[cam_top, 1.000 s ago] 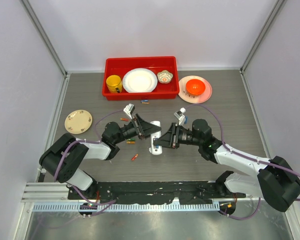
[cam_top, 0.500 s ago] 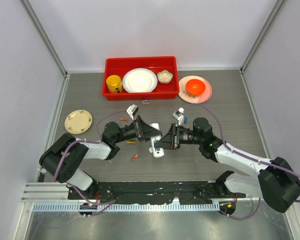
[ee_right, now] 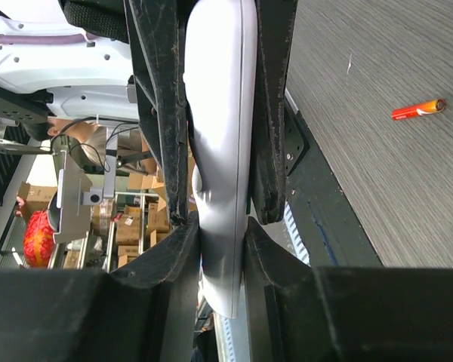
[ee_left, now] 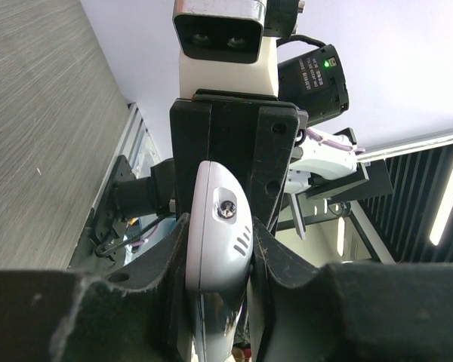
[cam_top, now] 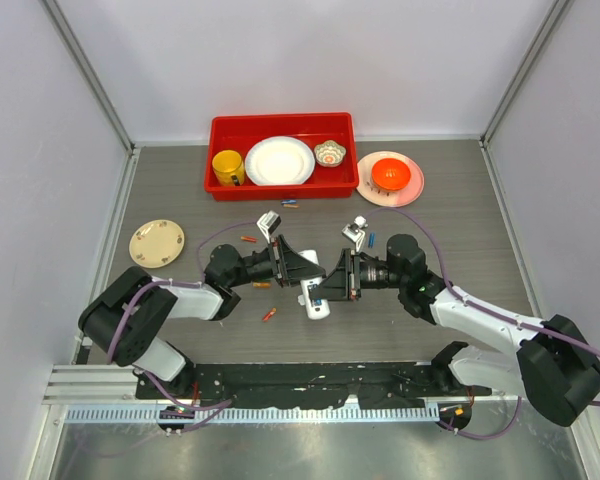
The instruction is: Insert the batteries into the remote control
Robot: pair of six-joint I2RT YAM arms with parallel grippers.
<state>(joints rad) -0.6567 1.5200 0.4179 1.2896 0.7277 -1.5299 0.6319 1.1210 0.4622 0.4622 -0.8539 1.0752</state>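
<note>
The white remote control (cam_top: 314, 299) is held in the air between both arms, over the middle of the table. My left gripper (cam_top: 306, 272) is shut on one end of it; the left wrist view shows the remote (ee_left: 217, 241) pinched between my fingers (ee_left: 155, 264). My right gripper (cam_top: 327, 285) is shut on the other end, and the right wrist view shows the remote (ee_right: 220, 136) clamped edge-on. Loose batteries lie on the table: a red one (cam_top: 268, 314), which also shows in the right wrist view (ee_right: 417, 111), an orange one (cam_top: 248, 240) and another (cam_top: 261, 285) under the left arm. The remote's battery slot shows from above.
A red bin (cam_top: 220, 185) at the back holds a yellow mug, a white plate and a small bowl. More batteries (cam_top: 290, 204) lie in front of it. A pink plate with an orange bowl (cam_top: 390, 176) sits at the back right, a tan saucer (cam_top: 156, 242) at the left.
The left gripper has closed a little, and the remote held between both grippers has shifted slightly toward the near edge. The right grip is unchanged.
</note>
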